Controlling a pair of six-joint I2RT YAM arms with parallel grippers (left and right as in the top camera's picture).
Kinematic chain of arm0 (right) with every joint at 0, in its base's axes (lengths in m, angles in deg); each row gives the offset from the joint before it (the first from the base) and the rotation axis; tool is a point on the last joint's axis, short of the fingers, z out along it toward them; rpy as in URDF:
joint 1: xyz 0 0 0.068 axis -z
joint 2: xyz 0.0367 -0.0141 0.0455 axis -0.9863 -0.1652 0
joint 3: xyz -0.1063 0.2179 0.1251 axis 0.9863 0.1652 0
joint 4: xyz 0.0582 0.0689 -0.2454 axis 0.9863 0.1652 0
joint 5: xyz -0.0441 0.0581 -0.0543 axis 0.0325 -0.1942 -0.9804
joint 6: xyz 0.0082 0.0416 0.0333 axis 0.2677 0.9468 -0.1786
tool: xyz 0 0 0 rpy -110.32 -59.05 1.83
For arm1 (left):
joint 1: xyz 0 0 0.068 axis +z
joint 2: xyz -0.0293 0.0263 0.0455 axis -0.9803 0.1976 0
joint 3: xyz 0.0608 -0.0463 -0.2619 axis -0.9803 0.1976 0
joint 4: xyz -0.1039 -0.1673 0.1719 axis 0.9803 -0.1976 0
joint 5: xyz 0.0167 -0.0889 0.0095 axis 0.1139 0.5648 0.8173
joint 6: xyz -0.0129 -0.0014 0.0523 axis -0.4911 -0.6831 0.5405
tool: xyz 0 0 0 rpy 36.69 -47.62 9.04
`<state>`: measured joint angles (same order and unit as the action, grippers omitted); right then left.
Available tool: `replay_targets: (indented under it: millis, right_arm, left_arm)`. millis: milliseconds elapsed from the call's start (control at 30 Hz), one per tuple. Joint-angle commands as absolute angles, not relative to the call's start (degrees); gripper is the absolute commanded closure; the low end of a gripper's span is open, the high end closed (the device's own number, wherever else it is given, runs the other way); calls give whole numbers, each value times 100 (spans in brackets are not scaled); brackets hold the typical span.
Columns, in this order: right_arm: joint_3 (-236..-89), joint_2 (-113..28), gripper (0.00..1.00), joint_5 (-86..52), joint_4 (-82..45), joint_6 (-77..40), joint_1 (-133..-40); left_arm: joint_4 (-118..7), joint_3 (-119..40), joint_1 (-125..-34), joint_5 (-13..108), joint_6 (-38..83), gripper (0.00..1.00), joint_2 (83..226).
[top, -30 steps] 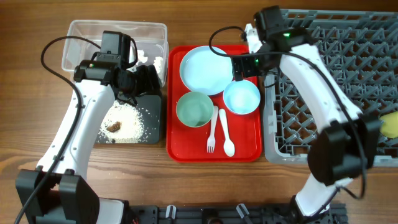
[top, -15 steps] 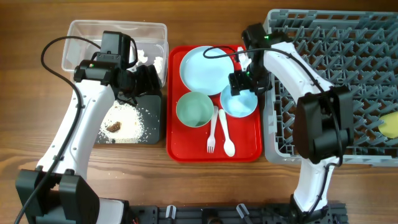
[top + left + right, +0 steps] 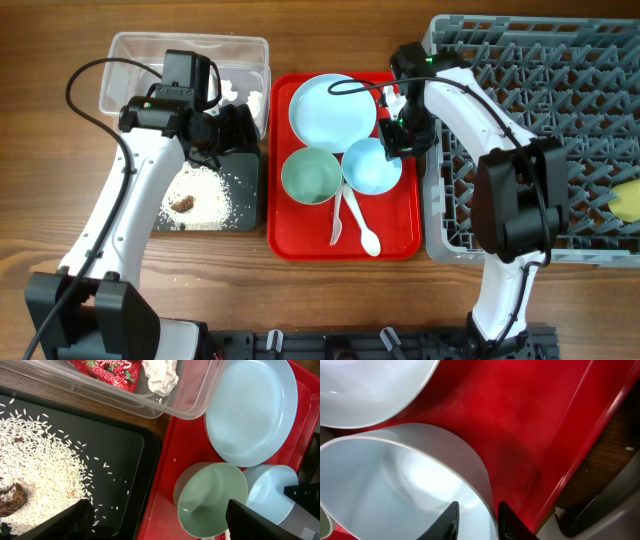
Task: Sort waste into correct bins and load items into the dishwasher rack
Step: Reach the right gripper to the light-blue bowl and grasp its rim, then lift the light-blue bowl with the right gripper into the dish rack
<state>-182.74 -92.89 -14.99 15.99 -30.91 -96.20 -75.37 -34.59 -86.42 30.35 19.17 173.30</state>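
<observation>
My right gripper (image 3: 394, 138) (image 3: 479, 522) is closing on the rim of the light blue bowl (image 3: 370, 168) (image 3: 395, 485), one finger inside and one outside. The bowl rests on the red tray (image 3: 395, 225), touching the pale green bowl (image 3: 311, 175) (image 3: 210, 497). The light blue plate (image 3: 333, 112) (image 3: 250, 410) lies behind them. A white fork (image 3: 338, 218) and spoon (image 3: 364, 230) lie askew in front. My left gripper (image 3: 237, 130) (image 3: 160, 525) hangs open over the black tray's (image 3: 245, 170) right edge. Rice (image 3: 40, 460) and brown bits (image 3: 10, 500) lie in that tray. The clear tub (image 3: 190, 45) holds a red wrapper (image 3: 107, 367) and tissue (image 3: 161, 375).
The grey dishwasher rack (image 3: 540, 140) fills the right side, right beside the red tray. A yellow cup (image 3: 627, 200) sits at its right edge. Bare wooden table (image 3: 40, 180) lies to the left and front.
My right gripper came down and began closing on the blue bowl's rim. The bowl slid left against the green bowl and knocked the fork and spoon askew. The left arm stayed still.
</observation>
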Motion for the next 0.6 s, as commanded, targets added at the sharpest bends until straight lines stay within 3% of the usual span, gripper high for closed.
replay_targets:
  millis: [0,233,567]
  right_arm:
    - [-18232,-9413,85,-1491,1520,-3102,-9607]
    - [-17948,-9413,95,-1491,1288,-3100,-9607]
    - [-18206,-9180,96,-1596,1426,-3100,-9567]
  left_arm:
    - [-7539,-3457,-8624,2954,1963,14,17264]
    - [-7539,-3457,-8624,2954,1963,14,17264]
    - [-7539,-3457,-8624,2954,1963,14,17264]
